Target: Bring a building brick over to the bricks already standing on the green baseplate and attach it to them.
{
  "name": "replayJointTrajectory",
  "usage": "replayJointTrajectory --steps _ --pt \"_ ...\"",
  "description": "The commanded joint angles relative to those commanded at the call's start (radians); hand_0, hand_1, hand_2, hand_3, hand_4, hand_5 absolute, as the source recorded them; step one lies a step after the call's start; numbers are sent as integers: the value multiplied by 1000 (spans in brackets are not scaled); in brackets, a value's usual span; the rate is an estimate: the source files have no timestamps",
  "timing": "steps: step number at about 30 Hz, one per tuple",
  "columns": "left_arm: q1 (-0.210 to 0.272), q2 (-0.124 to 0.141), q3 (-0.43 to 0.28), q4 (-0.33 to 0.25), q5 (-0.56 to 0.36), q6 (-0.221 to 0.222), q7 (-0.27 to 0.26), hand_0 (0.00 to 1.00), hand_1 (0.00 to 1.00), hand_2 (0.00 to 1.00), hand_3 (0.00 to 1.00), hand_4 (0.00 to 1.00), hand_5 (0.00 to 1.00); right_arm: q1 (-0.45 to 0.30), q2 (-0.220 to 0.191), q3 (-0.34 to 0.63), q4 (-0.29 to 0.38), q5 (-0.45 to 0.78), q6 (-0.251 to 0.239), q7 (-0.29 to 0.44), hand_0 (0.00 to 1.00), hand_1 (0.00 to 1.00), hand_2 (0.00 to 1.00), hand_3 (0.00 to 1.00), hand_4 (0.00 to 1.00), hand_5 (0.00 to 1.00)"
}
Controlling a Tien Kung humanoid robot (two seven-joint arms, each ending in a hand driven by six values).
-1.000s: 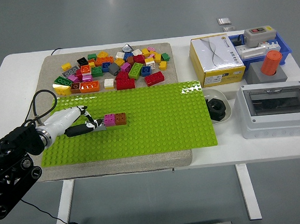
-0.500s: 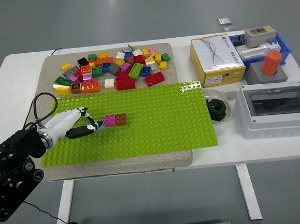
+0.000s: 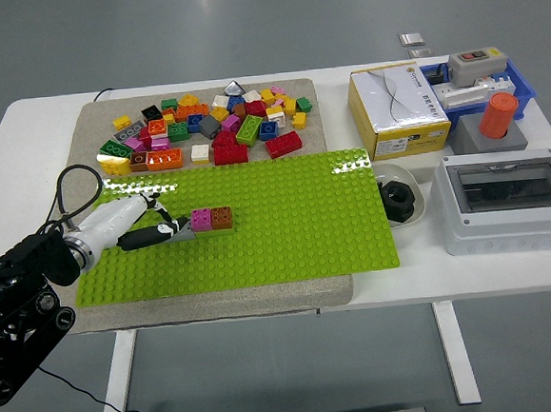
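Arm about where it was, robot hand (image 3: 153,232) touching grey brick (image 3: 201,219)

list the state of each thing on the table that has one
left hand: fingers extended, tips at the grey brick; grip unclear
pink brick: on the green baseplate, joined beside the brown brick
loose bricks: heaped on the mat behind the baseplate
grey enclosure: lid closed
yellow box: closed
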Motion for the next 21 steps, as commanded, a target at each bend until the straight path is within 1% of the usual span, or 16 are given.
replayJointTrajectory --steps 5,7,8,12,13,15,17,19,20,21 --pt "11 33 -44 -71 -26 -12 -1 998 998 998 655 732 998 -4 4 16 -2 -15 -1 -3 652 635 751 819 817 994" --pt "27 43 -84 -112 -29 -18 -7 998 998 998 655 732 998 -8 7 26 -2 -25 -2 -5 652 635 751 819 817 994" --pt "38 46 -107 -135 -29 -21 -12 998 998 998 618 840 691 -10 8 33 -2 -33 -2 -7 653 635 751 822 815 996" --pt "78 54 -200 -218 -32 -32 -32 998 998 998 618 840 691 -20 20 54 -2 -44 -5 -12 653 635 751 822 815 996" --pt "83 54 -220 -235 -32 -33 -36 998 998 998 603 822 328 -23 24 56 -2 -39 -5 -12 653 636 763 832 811 998" --pt "84 53 -264 -268 -34 -37 -44 998 998 998 603 822 328 -30 37 65 -2 -31 -5 -13 653 636 763 832 811 998" --pt "81 50 -291 -287 -34 -38 -53 998 998 998 603 822 328 -36 47 80 -2 -37 -5 -19 653 636 763 832 811 998" --pt "73 45 -299 -300 -33 -37 -63 998 998 998 603 822 328 -38 56 108 -2 -61 -4 -34 653 636 763 832 811 998" --pt "68 42 -298 -306 -33 -36 -67 998 998 998 591 744 231 -38 59 124 -2 -77 -3 -45 656 643 777 853 799 998" --pt "63 37 -295 -310 -32 -34 -69 998 998 998 591 744 231 -36 62 140 -2 -93 -3 -58 656 643 777 853 799 998"
